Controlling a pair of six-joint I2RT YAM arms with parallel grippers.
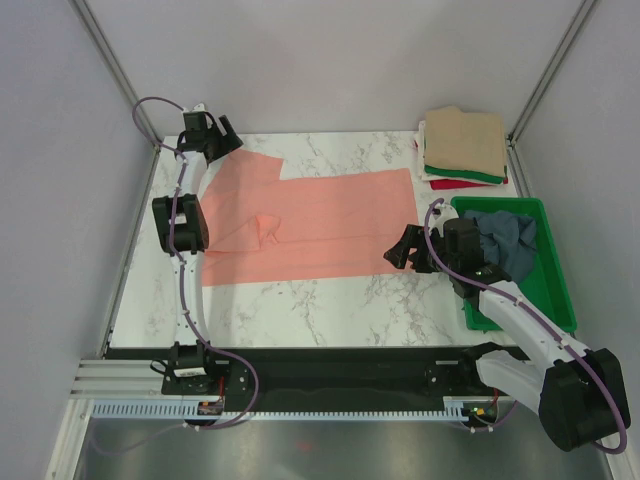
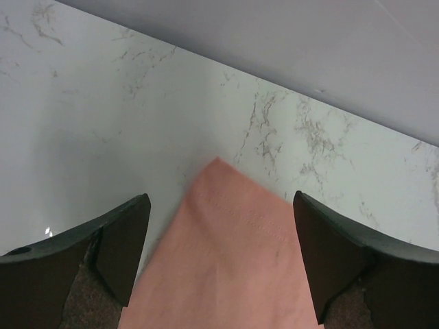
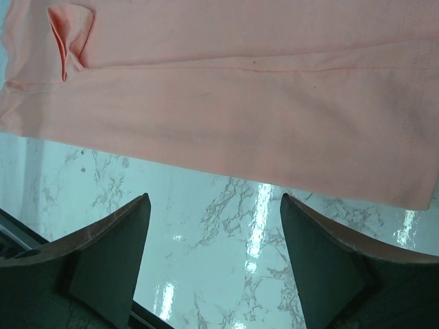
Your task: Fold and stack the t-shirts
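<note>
The salmon-pink t-shirt [image 1: 300, 225] lies spread flat on the marble table, partly folded, with a small bunched fold [image 1: 266, 228] near its left middle. My left gripper [image 1: 212, 133] is open above the shirt's far left sleeve corner [image 2: 230, 240], which lies between the fingers. My right gripper [image 1: 405, 250] is open and empty, hovering just off the shirt's near right corner; the shirt's hem [image 3: 240, 110] fills the top of the right wrist view. A stack of folded shirts [image 1: 462, 148], tan on top with green, white and red below, sits at the back right. A slate blue-grey shirt [image 1: 505, 243] lies crumpled in the tray.
A rigid green plastic tray [image 1: 553, 285] stands at the right edge, behind my right arm. Grey walls close in the table at the back and sides. Bare marble [image 1: 330, 300] lies in front of the pink shirt.
</note>
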